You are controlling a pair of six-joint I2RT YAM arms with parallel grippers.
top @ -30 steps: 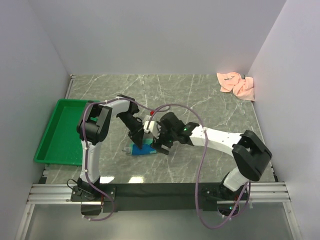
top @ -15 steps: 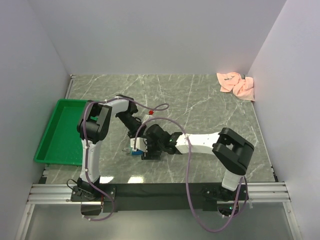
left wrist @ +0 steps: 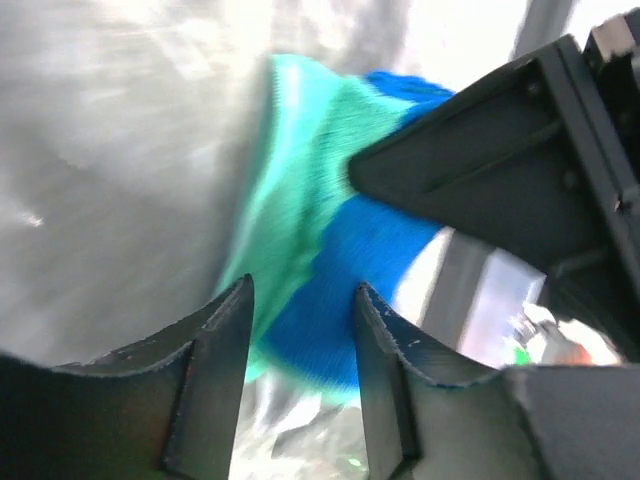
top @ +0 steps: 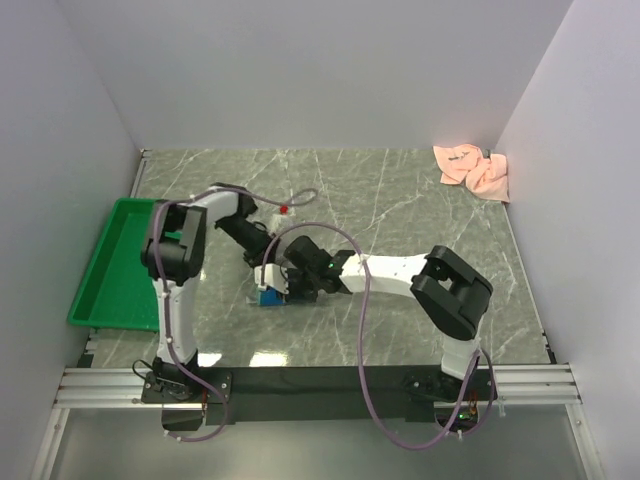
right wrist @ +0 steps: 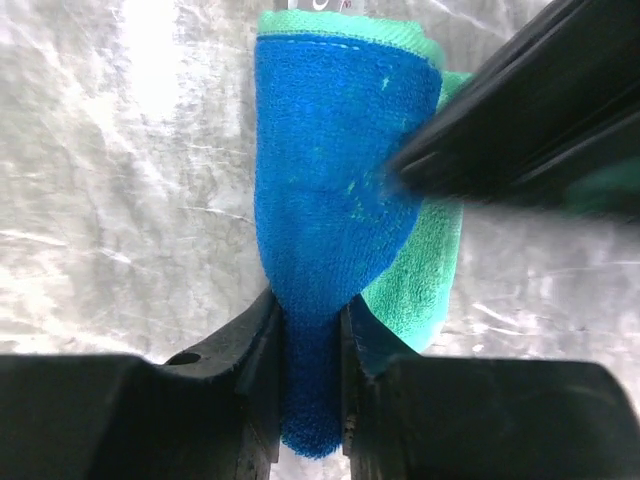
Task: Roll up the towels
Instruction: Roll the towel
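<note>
Lying near the front middle of the grey marble table (top: 400,200), the teal and blue towel (top: 270,297) is a small bundle with both grippers crowded on it. The right gripper (right wrist: 310,350) squeezes its two fingers tight on the blue end of this towel, and the cloth is pinched thin between them. The left gripper (left wrist: 302,300) has its jaws partly open with a gap, and it holds nothing; the towel shows just past its tips. The green tray (top: 100,290) sits at the left edge by the wall, so only a narrow strip of table lies between it and the towel. To the right and toward the back there is a wide open stretch of table. The pink towel (top: 473,170) lies crumpled well apart in the back right corner. White walls (top: 320,80) close the table in on three sides. From above, the arms and a purple cable (top: 361,330) cover most of the teal and blue towel, and only a bit of blue peeks out. In the left wrist view, the right gripper's black finger hides the towel's right part, and the view is blurry. In the right wrist view, a dark blurry finger crosses the towel's top right corner; I cannot tell if it touches.
</note>
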